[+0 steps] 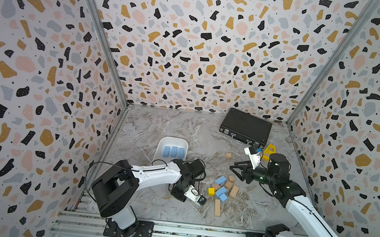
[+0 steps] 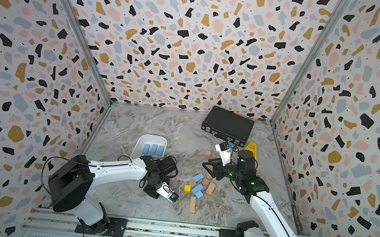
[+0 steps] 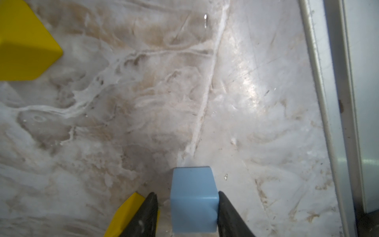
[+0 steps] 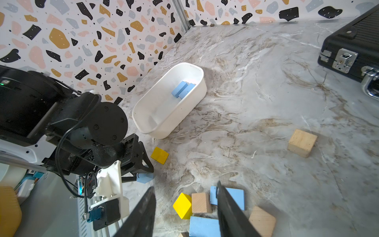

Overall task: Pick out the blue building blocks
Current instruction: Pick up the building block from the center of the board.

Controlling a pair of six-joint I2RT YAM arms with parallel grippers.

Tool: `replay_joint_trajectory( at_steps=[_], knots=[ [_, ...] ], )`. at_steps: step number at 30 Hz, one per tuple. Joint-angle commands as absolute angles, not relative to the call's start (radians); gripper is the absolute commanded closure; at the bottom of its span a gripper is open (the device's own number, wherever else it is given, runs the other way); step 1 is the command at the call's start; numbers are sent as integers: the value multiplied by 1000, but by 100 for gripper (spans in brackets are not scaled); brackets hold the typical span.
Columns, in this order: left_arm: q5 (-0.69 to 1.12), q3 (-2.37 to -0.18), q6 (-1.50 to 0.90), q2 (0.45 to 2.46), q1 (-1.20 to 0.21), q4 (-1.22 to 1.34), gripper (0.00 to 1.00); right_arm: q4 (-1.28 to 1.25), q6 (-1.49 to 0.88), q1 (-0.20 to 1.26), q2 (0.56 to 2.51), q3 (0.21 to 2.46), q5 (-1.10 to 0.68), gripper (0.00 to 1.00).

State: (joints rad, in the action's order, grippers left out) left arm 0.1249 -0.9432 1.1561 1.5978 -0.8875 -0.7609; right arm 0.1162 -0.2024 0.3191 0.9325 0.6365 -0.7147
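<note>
The left gripper [image 3: 186,192] is straddling a blue cube [image 3: 192,197] just left of the pile [image 1: 220,180], jaws apart, only one finger touching. If they close unevenly, it's risking skidding the cube or catching the yellow cube [image 3: 127,213] alongside. The right gripper [image 4: 184,185] is hovering, jaws apart, empty.

Terrazzo-print walls [image 1: 193,39], marbled floor [image 1: 159,125]

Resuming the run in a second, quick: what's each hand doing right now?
Left hand: open around a blue block, gap on one side.
Right hand: open, empty.
</note>
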Motion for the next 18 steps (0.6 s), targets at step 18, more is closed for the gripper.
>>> replay_joint_trajectory(
  at_steps=[18],
  knots=[
    [123, -1018, 1033, 1594, -889, -857, 84, 62, -234, 324, 946, 612, -713, 50]
  ],
)
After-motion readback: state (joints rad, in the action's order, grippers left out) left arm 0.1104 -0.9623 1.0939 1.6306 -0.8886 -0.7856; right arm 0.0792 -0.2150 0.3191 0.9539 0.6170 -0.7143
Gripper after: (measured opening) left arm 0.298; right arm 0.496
